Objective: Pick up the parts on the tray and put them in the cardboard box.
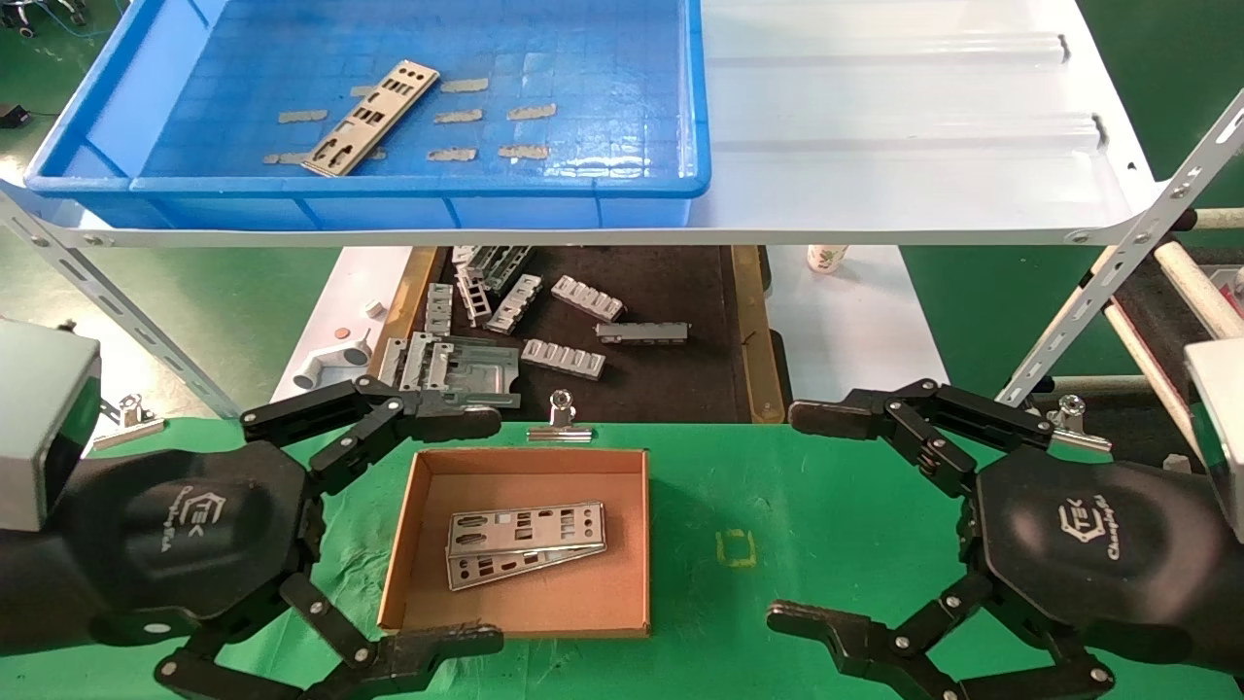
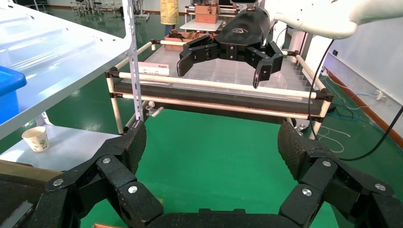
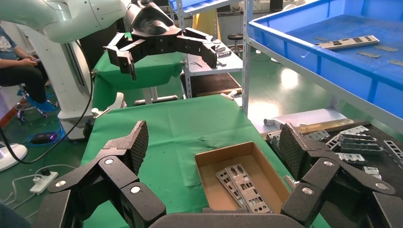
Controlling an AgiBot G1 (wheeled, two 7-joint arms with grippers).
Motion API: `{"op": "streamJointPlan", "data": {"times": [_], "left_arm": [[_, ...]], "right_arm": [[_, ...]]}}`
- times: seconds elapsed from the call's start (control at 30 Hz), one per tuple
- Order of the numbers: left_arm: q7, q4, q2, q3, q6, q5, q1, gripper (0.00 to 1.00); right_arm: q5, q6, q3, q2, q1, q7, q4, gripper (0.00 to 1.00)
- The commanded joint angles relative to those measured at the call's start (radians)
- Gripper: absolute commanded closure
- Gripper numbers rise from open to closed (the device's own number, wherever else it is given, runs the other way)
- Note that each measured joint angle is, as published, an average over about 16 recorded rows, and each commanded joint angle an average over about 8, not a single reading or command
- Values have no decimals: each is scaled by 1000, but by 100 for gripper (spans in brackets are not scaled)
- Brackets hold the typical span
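Note:
One silver punched plate (image 1: pixel 371 117) lies slanted on the gridded floor of the blue tray (image 1: pixel 408 185) on the upper shelf; it also shows in the right wrist view (image 3: pixel 349 42). Two more plates (image 1: pixel 525 542) lie overlapping in the brown cardboard box (image 1: pixel 632 544) on the green table, also seen in the right wrist view (image 3: pixel 243 187). My left gripper (image 1: pixel 486 530) is open and empty, just left of the box. My right gripper (image 1: pixel 782 515) is open and empty, right of the box. Both hover high over the table.
Grey ribbed blocks and brackets (image 1: pixel 564 335) lie on the dark surface with wood-coloured rims behind the box. A metal clip (image 1: pixel 561 420) holds the green cloth at its far edge. Beige tape scraps (image 1: pixel 486 122) dot the tray. A paper cup (image 1: pixel 826 258) stands under the shelf.

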Motion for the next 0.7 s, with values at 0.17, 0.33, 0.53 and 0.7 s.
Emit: {"op": "streamJointPlan", "data": {"times": [0.17,0.33,0.53,0.7], "left_arm": [[0,0,0,0,0,0,0,0],[0,1,0,1,0,0,-1,0],[0,1,0,1,0,0,-1,0],[0,1,0,1,0,0,-1,0]], "right_arm": [[0,0,0,0,0,0,0,0],[0,0,0,0,0,0,0,0],[0,0,0,0,0,0,0,0],[0,0,0,0,0,0,0,0]]}}
